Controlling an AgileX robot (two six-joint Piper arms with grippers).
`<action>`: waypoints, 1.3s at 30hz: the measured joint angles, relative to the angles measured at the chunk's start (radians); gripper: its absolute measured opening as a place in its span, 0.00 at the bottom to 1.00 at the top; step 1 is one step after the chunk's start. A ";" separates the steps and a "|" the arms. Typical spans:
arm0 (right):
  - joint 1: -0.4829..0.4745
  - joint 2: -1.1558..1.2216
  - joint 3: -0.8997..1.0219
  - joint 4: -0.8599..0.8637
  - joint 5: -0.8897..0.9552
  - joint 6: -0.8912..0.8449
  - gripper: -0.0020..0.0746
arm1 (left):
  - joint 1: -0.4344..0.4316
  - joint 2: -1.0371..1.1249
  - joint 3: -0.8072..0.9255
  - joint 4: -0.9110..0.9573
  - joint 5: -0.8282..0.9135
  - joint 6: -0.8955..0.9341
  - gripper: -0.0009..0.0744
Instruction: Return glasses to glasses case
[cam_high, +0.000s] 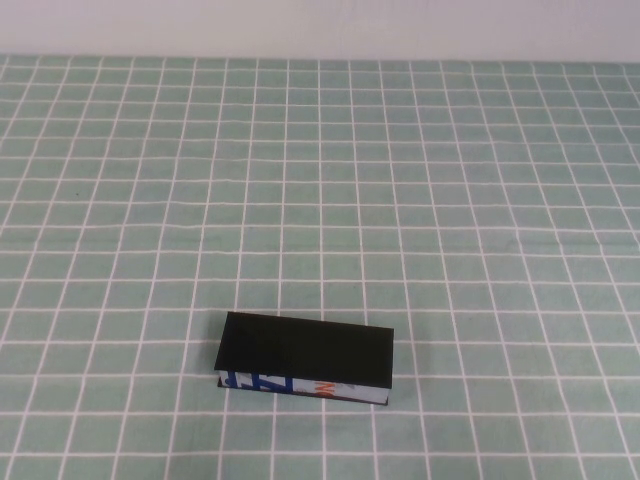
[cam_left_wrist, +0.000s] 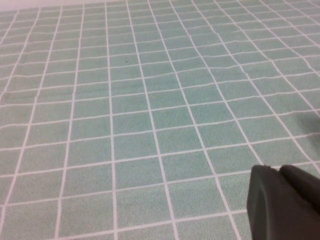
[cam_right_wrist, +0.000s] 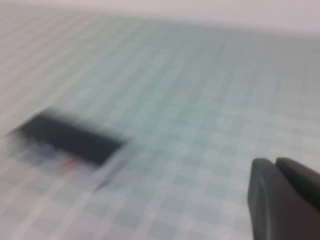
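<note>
The case (cam_high: 306, 350) lies shut on the surface (cam_high: 450, 200), glasses unseen; likely light, stiff, best taken by its long edges; right gripper (cam_right_wrist: 282, 200) closed near the case, left gripper (cam_left_wrist: 280, 202) unclear.

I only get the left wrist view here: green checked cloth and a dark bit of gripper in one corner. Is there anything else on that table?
Observer: Yes. The high view shows a black glasses case lying on the cloth, near the robot's side.
Operator: Is it open?
Observer: No, its lid lies flat. The white front edge with blue and orange print faces the robot.
Operator: And the glasses? The other gripper?
Observer: No view shows the glasses. The right gripper is shut and empty, with the case in its camera's sight. Your left gripper hangs over bare cloth. Neither arm shows in the high view.
</note>
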 joint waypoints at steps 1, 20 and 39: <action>-0.042 0.000 0.000 -0.026 -0.021 0.000 0.01 | 0.000 0.000 0.000 0.000 0.002 0.000 0.01; -0.287 -0.002 0.450 -0.002 -0.568 0.000 0.01 | 0.000 -0.002 0.000 0.000 0.002 0.000 0.01; -0.387 -0.002 0.483 0.027 -0.452 0.000 0.01 | 0.000 -0.002 0.000 0.001 0.002 0.000 0.01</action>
